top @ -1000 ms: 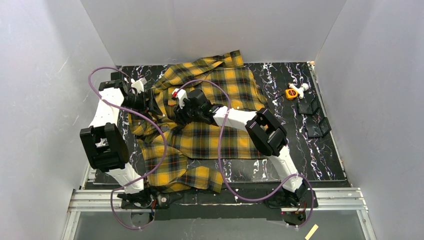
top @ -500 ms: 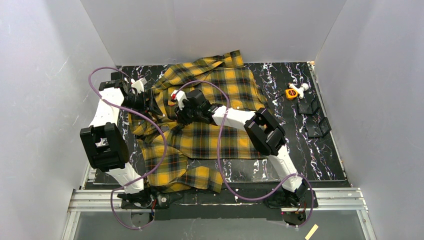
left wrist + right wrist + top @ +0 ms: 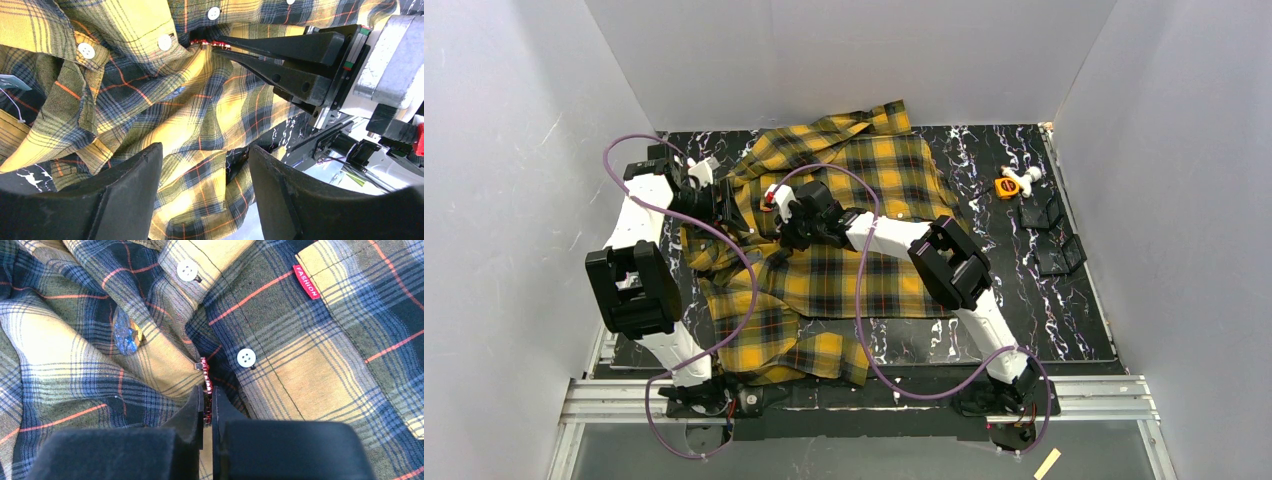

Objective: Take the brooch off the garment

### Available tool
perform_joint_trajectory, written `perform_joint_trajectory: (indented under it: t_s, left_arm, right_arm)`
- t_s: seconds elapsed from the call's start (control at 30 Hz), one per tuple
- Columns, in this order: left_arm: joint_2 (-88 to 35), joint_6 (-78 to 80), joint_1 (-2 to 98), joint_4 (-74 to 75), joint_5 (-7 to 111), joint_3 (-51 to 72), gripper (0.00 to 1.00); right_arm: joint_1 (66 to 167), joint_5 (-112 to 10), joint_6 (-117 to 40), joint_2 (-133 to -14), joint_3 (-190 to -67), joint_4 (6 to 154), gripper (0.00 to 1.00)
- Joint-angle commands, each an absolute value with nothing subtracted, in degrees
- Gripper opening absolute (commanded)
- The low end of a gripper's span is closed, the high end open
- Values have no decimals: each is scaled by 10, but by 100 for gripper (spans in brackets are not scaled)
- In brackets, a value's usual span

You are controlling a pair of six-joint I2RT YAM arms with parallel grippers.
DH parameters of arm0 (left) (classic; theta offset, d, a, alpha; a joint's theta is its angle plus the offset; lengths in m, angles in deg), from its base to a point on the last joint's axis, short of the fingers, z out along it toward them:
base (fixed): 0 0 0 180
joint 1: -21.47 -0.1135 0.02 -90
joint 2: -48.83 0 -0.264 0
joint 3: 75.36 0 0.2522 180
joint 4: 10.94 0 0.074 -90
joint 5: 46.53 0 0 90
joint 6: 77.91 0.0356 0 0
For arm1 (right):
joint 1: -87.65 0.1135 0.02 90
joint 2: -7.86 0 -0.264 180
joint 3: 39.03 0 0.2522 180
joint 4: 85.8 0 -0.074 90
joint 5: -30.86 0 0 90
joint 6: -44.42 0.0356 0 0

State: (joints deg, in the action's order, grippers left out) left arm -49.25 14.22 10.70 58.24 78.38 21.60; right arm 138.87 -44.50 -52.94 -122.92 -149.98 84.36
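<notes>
Left pincer (image 3: 205, 155) apart; right pincer (image 3: 206, 392) clamps red beading (image 3: 204, 371) on garment (image 3: 310, 370), unseen overhead.

We see a shirt (image 3: 310, 375) of soft, matt woven cloth; its white button (image 3: 246, 358) is smooth, glossy plastic, the brooch (image 3: 125, 335) at the button's nine o'clock gleams bluish, the left gripper (image 3: 205, 147) is matt black plastic, the marbled table (image 3: 1024, 300) smooth.

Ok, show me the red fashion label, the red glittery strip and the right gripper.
Small red fabric FASHION label (image 3: 306, 281): right wrist view, its middle.
Red glittery strip (image 3: 205, 377): right wrist view, stretch above the fingertips.
Right gripper (image 3: 206, 397): right wrist view, midway between fingertips.
</notes>
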Motion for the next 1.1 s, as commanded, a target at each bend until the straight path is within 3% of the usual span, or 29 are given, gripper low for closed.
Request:
perform_joint_trajectory:
  t_s: [0.0, 0.57, 0.8, 1.07]
  left_arm:
    - [-488, 156, 103, 589, 788, 233, 61]
    - [-469, 147, 103, 467, 898, 182, 46]
    - [-456, 93, 103, 361, 919, 118, 58]
    - [-459, 39, 103, 315, 921, 76, 58]
  right_arm:
    - [1388, -433, -529, -1219, -1521, 854, 1]
    - [1361, -410, -367, -1168, -1451, 1008, 1]
    - [1342, -373, -286, -1165, -1430, 1054, 1]
    - [1330, -356, -209, -1162, -1400, 1099, 1]
